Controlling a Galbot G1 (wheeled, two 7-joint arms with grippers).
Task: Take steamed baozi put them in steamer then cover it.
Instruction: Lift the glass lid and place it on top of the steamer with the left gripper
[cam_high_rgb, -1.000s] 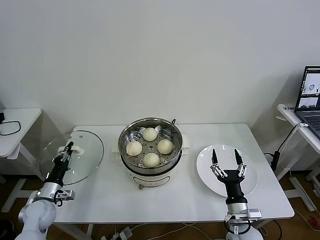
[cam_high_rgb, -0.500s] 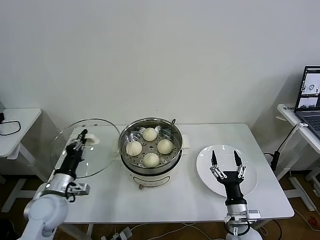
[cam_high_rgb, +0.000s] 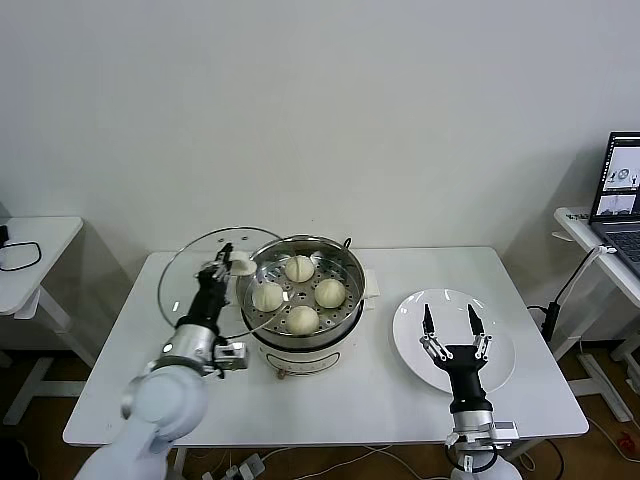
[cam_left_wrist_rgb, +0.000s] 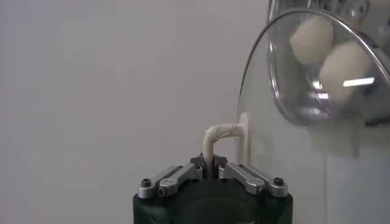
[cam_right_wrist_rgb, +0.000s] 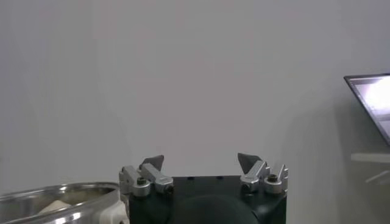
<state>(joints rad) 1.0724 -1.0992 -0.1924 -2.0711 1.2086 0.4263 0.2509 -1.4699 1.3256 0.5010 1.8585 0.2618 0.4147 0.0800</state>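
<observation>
The steamer (cam_high_rgb: 301, 300) stands at the centre of the white table (cam_high_rgb: 400, 400), uncovered, with four steamed baozi (cam_high_rgb: 300, 268) on its perforated tray: one each at 12, 3, 6 and 9 o'clock. At the pot's 9 to 10 o'clock the glass lid (cam_high_rgb: 205, 275) hangs tilted in the air, its near edge overlapping the steamer's rim in the head view. The left gripper (cam_high_rgb: 222, 262) holds the lid, jaws pressed together on the white handle (cam_high_rgb: 240, 265). The left wrist view alone shows that pinch closely: the fingers meet around the handle's (cam_left_wrist_rgb: 218, 137) loop, and two baozi (cam_left_wrist_rgb: 312, 38) show through the glass. At the steamer's 3 o'clock lies a white plate (cam_high_rgb: 500, 330); the right gripper (cam_high_rgb: 452, 322) hovers over it, jaws spread wide and empty. The right wrist view confirms the gap between the fingertips and catches a strip of the steamer's rim (cam_right_wrist_rgb: 55, 198).
</observation>
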